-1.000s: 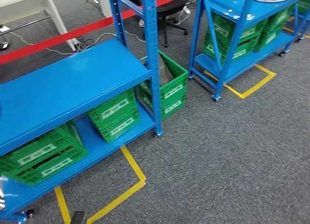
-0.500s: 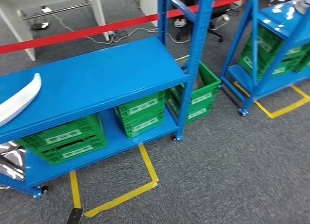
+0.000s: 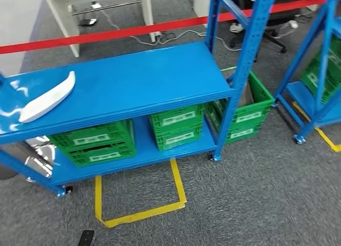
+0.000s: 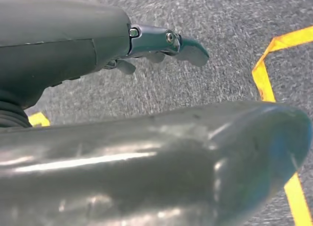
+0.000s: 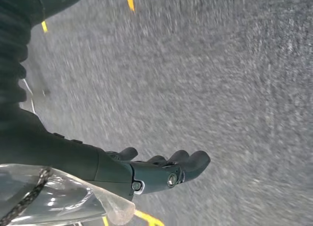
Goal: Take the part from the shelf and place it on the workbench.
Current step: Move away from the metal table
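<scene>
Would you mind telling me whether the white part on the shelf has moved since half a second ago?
No. The white part keeps its place on the blue shelf near its left end; the camera panned.

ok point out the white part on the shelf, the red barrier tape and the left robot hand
white part [image 3: 48, 97], head view, middle of its curved body on the top shelf board
red barrier tape [image 3: 120, 32], head view, stretch behind the shelf
left robot hand [image 4: 162, 42], left wrist view, extended dark fingers above the carpet

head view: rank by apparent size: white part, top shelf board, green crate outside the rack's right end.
1. top shelf board
2. green crate, though partly hidden by the post
3. white part
</scene>
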Controlling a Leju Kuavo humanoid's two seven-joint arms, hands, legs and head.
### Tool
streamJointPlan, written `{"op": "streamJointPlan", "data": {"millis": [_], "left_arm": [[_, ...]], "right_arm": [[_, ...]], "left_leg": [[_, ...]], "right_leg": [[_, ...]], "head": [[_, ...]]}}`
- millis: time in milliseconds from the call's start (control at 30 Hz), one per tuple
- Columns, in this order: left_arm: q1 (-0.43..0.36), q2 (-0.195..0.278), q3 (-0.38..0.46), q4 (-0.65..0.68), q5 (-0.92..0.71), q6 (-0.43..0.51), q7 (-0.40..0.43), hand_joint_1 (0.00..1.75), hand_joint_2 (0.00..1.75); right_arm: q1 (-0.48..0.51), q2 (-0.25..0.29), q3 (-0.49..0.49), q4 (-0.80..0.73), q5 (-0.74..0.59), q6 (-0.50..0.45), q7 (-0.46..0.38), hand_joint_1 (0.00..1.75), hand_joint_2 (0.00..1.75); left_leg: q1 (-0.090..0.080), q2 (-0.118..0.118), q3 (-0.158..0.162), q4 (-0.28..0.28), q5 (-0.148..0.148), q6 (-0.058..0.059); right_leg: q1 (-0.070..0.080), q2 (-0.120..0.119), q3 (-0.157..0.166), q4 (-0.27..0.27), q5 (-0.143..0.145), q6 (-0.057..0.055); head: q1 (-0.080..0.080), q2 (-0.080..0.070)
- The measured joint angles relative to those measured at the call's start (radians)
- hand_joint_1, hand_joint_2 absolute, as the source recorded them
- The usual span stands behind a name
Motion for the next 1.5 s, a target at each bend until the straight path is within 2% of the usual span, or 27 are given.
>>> {"op": "streamJointPlan", "data": {"millis": [33, 67, 100, 167, 233, 300, 367, 433, 500, 567, 600, 633, 667, 700, 767, 800, 867, 900, 933, 1000, 1067, 1100, 1133, 1200, 1267, 1367, 1500], "left_arm": [[-0.001, 0.0, 0.0, 0.0, -0.001, 0.0, 0.0, 0.0, 0.0], [-0.001, 0.0, 0.0, 0.0, -0.002, 0.0, 0.0, 0.0, 0.0], [0.001, -0.001, 0.0, 0.0, -0.003, 0.001, 0.001, 0.0, 0.0], [0.004, 0.0, 0.0, 0.0, -0.007, 0.003, 0.003, 0.0, 0.0], [0.001, 0.002, 0.0, 0.0, -0.009, 0.006, 0.003, 0.0, 0.0], [-0.001, 0.003, 0.0, 0.0, -0.01, 0.008, 0.003, 0.0, 0.0], [0.003, 0.002, 0.0, 0.0, -0.011, 0.008, 0.002, 0.0, 0.0], [0.005, 0.0, 0.0, 0.0, -0.011, 0.009, 0.001, 0.0, 0.0], [0.0, -0.002, 0.0, 0.0, -0.012, 0.009, 0.0, 0.0, 0.0], [-0.003, -0.004, 0.0, 0.0, -0.012, 0.009, 0.0, 0.0, 0.0], [-0.002, -0.005, 0.0, 0.0, -0.012, 0.009, 0.0, 0.0, 0.0], [-0.001, -0.006, 0.0, 0.0, -0.012, 0.009, 0.0, 0.0, 0.0], [0.0, -0.006, 0.0, 0.0, -0.012, 0.009, 0.0, 0.0, 0.0], [0.001, -0.007, 0.0, 0.0, -0.012, 0.009, 0.0, 0.0, 0.0], [-0.001, -0.006, 0.0, 0.0, -0.012, 0.009, 0.0, 0.0, 0.0], [-0.001, -0.006, 0.0, 0.0, -0.012, 0.009, 0.0, 0.0, 0.0], [0.003, -0.005, 0.0, 0.0, -0.012, 0.009, -0.001, 0.0, 0.0], [0.005, -0.004, 0.0, 0.0, -0.012, 0.009, -0.001, 0.0, 0.0], [0.006, -0.004, 0.0, 0.0, -0.011, 0.009, -0.001, 0.0, 0.0], [0.003, -0.005, 0.0, 0.0, -0.011, 0.009, -0.001, 0.0, 0.0], [0.001, -0.005, 0.0, 0.0, -0.012, 0.009, -0.001, 0.0, 0.0], [0.002, -0.005, 0.0, 0.0, -0.012, 0.009, -0.001, 0.0, 0.0], [0.003, -0.005, 0.0, 0.0, -0.012, 0.009, -0.001, 0.0, 0.0], [0.005, -0.005, 0.0, 0.0, -0.012, 0.009, -0.001, 0.0, 0.0], [0.003, -0.004, 0.0, 0.0, -0.012, 0.009, -0.001, 0.0, 0.0], [0.004, -0.003, 0.0, 0.0, -0.013, 0.01, -0.001, 0.0, 0.0], [0.005, -0.006, 0.0, 0.0, -0.014, 0.01, 0.001, 0.0, 0.0]], "right_arm": [[0.001, 0.0, 0.0, 0.0, 0.0, 0.0, 0.0, 0.0, 1.75], [0.001, 0.0, 0.0, 0.0, -0.001, 0.0, -0.001, 0.0, 1.75], [0.0, 0.0, 0.0, 0.0, -0.002, 0.0, -0.002, 0.0, 1.75], [-0.001, 0.0, 0.0, 0.0, -0.005, 0.0, -0.007, 0.0, 1.75], [-0.002, 0.001, 0.0, 0.0, -0.009, 0.0, -0.01, 0.0, 1.75], [-0.004, 0.001, 0.0, 0.0, -0.012, -0.001, -0.011, 0.0, 1.75], [-0.009, 0.001, 0.0, 0.0, -0.013, -0.001, -0.012, 0.0, 1.75], [-0.013, 0.0, 0.0, 0.0, -0.014, -0.001, -0.013, 0.0, 1.75], [-0.01, -0.002, 0.0, 0.0, -0.014, -0.002, -0.014, 0.0, 1.75], [-0.004, -0.002, 0.0, 0.0, -0.014, -0.001, -0.014, 0.0, 1.75], [-0.002, -0.003, 0.0, 0.0, -0.014, -0.001, -0.013, 0.0, 1.75], [-0.002, -0.004, 0.0, 0.0, -0.014, -0.001, -0.013, 0.0, 1.75], [-0.002, -0.006, 0.0, 0.0, -0.014, -0.001, -0.013, 0.0, 1.75], [-0.002, -0.007, 0.0, 0.0, -0.014, 0.0, -0.013, 0.0, 1.75], [-0.002, -0.007, 0.0, 0.0, -0.015, 0.001, -0.013, 0.0, 1.75], [-0.002, -0.007, 0.0, 0.0, -0.015, 0.002, -0.014, 0.0, 1.31], [-0.002, -0.007, 0.0, 0.0, -0.015, 0.003, -0.014, 0.0, 0.44], [-0.003, -0.006, 0.0, 0.0, -0.015, 0.002, -0.014, 0.0, 0.0], [-0.003, -0.006, 0.0, 0.0, -0.015, 0.0, -0.014, 0.0, 0.0], [0.0, -0.006, 0.0, 0.0, -0.015, -0.005, -0.01, 0.0, 0.0], [0.001, -0.007, 0.0, 0.0, -0.017, -0.008, 0.0, 0.0, 0.0], [0.001, -0.007, 0.0, 0.0, -0.017, -0.007, 0.004, 0.0, 0.0], [0.0, -0.007, 0.0, 0.0, -0.017, -0.007, 0.008, 0.0, 0.0], [0.0, -0.007, 0.0, 0.0, -0.017, -0.004, 0.011, 0.0, 0.0], [-0.002, -0.005, 0.0, 0.0, -0.017, 0.0, 0.012, 0.0, 0.0], [-0.003, -0.004, 0.0, 0.0, -0.018, 0.001, 0.014, 0.0, 0.0], [-0.007, -0.005, 0.0, 0.0, -0.019, 0.001, 0.017, 0.0, 0.0]], "left_leg": [[0.002, 0.009, -0.034, 0.065, -0.023, -0.002], [0.004, 0.012, -0.055, 0.105, -0.029, -0.003], [0.004, 0.014, -0.057, 0.106, -0.015, -0.002], [0.0, 0.029, -0.006, -0.003, 0.057, 0.01], [-0.011, 0.071, 0.055, -0.128, 0.101, 0.03], [-0.021, 0.089, 0.074, -0.171, 0.1, 0.042], [-0.018, 0.065, 0.08, -0.185, 0.105, 0.048], [-0.01, 0.043, 0.093, -0.206, 0.115, 0.056], [-0.005, 0.019, 0.1, -0.216, 0.121, 0.061], [-0.004, -0.011, 0.1, -0.215, 0.119, 0.062], [-0.003, -0.026, 0.101, -0.214, 0.117, 0.061], [-0.001, -0.041, 0.103, -0.211, 0.114, 0.057], [0.001, -0.056, 0.104, -0.207, 0.11, 0.052], [0.003, -0.069, 0.104, -0.201, 0.105, 0.045], [0.004, -0.093, 0.097, -0.185, 0.096, 0.032], [0.005, -0.104, 0.091, -0.181, 0.095, 0.027], [0.008, -0.118, 0.085, -0.181, 0.097, 0.017], [0.007, -0.102, 0.082, -0.175, 0.093, 0.012], [0.006, -0.075, 0.071, -0.152, 0.079, 0.008], [0.005, -0.009, 0.019, -0.045, 0.024, 0.0], [0.009, 0.011, -0.046, 0.085, -0.025, -0.005], [0.01, 0.013, -0.059, 0.112, -0.024, -0.005], [0.011, 0.014, -0.054, 0.099, -0.003, -0.003], [0.007, 0.015, 0.007, -0.029, 0.071, 0.01], [0.0, 0.02, 0.063, -0.146, 0.109, 0.028], [-0.006, 0.021, 0.079, -0.182, 0.108, 0.038], [-0.003, 0.016, 0.102, -0.219, 0.12, 0.017]], "right_leg": [[0.002, -0.017, 0.001, 0.0, -0.003, -0.002], [0.004, -0.032, 0.004, 0.0, -0.005, -0.003], [0.006, -0.047, 0.007, 0.0, -0.008, -0.003], [0.009, -0.072, 0.018, 0.0, -0.016, -0.002], [0.015, -0.096, 0.024, -0.002, -0.025, 0.004], [0.017, -0.119, 0.027, -0.006, -0.032, 0.014], [0.017, -0.136, 0.042, -0.012, -0.037, 0.024], [0.016, -0.094, 0.035, 0.02, -0.061, 0.032], [0.013, -0.027, -0.026, 0.136, -0.113, 0.039], [0.009, -0.005, -0.101, 0.257, -0.144, 0.045], [0.008, -0.003, -0.12, 0.271, -0.13, 0.048], [0.006, -0.001, -0.119, 0.243, -0.095, 0.052], [0.003, 0.008, -0.101, 0.181, -0.048, 0.055], [-0.003, 0.032, -0.076, 0.114, -0.012, 0.059], [-0.011, 0.077, -0.035, 0.025, 0.018, 0.055], [-0.011, 0.087, -0.028, 0.016, 0.012, 0.048], [-0.008, 0.066, -0.024, 0.013, 0.013, 0.03], [-0.008, 0.056, -0.021, 0.011, 0.013, 0.022], [-0.008, 0.044, -0.018, 0.008, 0.013, 0.015], [-0.006, 0.019, -0.013, 0.006, 0.009, 0.005], [-0.003, -0.003, -0.01, 0.006, 0.005, 0.0], [-0.001, -0.011, -0.009, 0.006, 0.003, 0.0], [0.0, -0.016, -0.006, 0.006, 0.001, 0.0], [0.002, -0.022, 0.002, 0.005, -0.003, 0.002], [0.005, -0.025, 0.005, 0.005, -0.007, 0.008], [0.004, -0.029, 0.01, -0.005, -0.006, 0.024], [0.007, -0.029, 0.026, -0.038, 0.002, -0.002]], "head": [[0.0, 0.0], [0.0, 0.0], [0.0, 0.0], [0.0, 0.0], [0.0, 0.0], [0.001, 0.0], [0.001, 0.0], [0.006, 0.0], [0.012, 0.0], [0.013, 0.0], [0.013, 0.0], [0.013, 0.0], [0.013, 0.0], [0.013, 0.0], [0.014, 0.0], [0.013, 0.0], [0.013, 0.0], [0.011, 0.0], [0.009, 0.0], [0.003, 0.0], [0.003, 0.0], [0.002, 0.0], [0.002, 0.0], [0.002, 0.0], [0.002, 0.0], [0.002, 0.0], [0.012, 0.0]]}}
